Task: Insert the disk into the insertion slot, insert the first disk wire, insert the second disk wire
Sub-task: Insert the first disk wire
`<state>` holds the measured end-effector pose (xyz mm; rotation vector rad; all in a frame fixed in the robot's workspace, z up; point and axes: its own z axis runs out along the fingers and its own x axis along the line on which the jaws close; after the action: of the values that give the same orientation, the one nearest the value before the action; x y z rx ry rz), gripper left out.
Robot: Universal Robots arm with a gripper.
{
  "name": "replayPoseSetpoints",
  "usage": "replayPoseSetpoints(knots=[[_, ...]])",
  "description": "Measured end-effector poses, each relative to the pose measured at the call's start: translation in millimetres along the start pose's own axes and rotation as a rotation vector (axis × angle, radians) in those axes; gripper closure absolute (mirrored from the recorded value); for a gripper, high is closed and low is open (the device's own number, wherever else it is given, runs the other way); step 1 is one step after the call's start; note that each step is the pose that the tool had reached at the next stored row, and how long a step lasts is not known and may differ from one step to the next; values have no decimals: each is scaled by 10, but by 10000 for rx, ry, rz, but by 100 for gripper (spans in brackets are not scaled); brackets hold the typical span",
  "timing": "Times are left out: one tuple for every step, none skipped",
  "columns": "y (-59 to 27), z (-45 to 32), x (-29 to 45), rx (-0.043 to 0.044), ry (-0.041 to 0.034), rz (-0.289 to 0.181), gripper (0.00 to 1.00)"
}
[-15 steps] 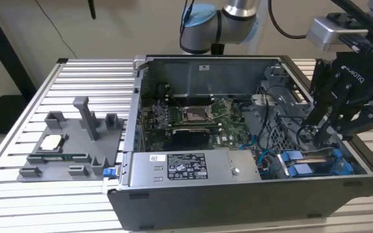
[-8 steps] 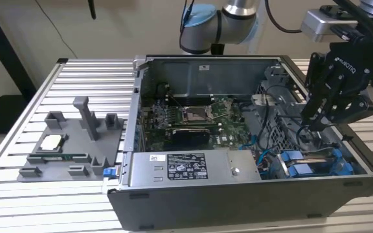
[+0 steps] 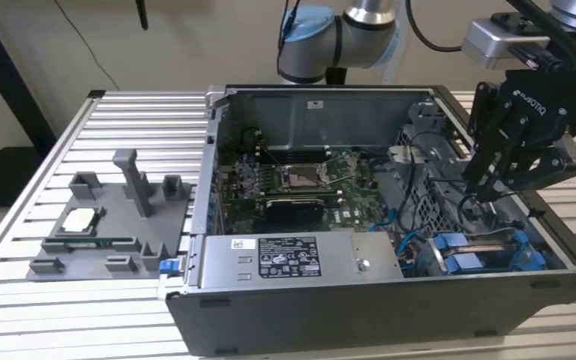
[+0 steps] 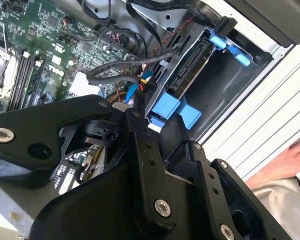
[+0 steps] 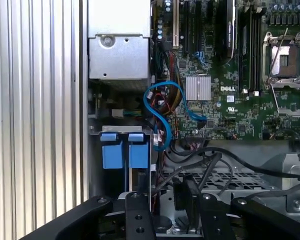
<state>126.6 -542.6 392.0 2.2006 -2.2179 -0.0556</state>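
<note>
The disk (image 3: 473,255) in its blue carrier sits inside the insertion slot (image 3: 528,244), the grey drive cage at the case's corner on the exterior view's right. Its blue tabs (image 5: 125,150) stand side by side with another carrier's. My black gripper (image 3: 483,193) hangs just above the cage with its fingers part open. In the second wrist view the fingertips (image 4: 135,112) stand apart close to the disk's rear edge (image 4: 190,65), where black wires (image 4: 125,67) bunch.
The open case holds a motherboard (image 3: 298,180), a power supply (image 3: 288,259) and a looping blue cable (image 5: 160,115). A grey fixture tray (image 3: 108,225) carrying a chip lies on the slatted table at the exterior view's left. A person's hand (image 4: 290,157) rests beside the case.
</note>
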Motion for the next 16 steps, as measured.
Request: replayPoseSetpoints(knots=[[-3,3,0,5,-43,-44,59],[-6,5,0,10,-86,-89,59],[-8,7,0,17,-134,-137,59],[-10,9,0,23,-181,-185,59],[-12,10,0,30,-230,-233,59],[-15,12,0,37,-279,-280,59],[-18,14,0,44,-322,-322,59],[-23,15,0,52,-358,-357,59],[-28,17,0,60,-390,-385,59],[-33,20,0,68,-421,-411,59],[-35,25,0,78,-456,-427,59],[-35,36,-1,86,-477,-433,59],[-36,48,0,96,-495,-437,59],[-37,59,0,108,-517,-439,59],[-38,70,0,119,-543,-440,59],[-38,77,1,123,-567,-441,59]])
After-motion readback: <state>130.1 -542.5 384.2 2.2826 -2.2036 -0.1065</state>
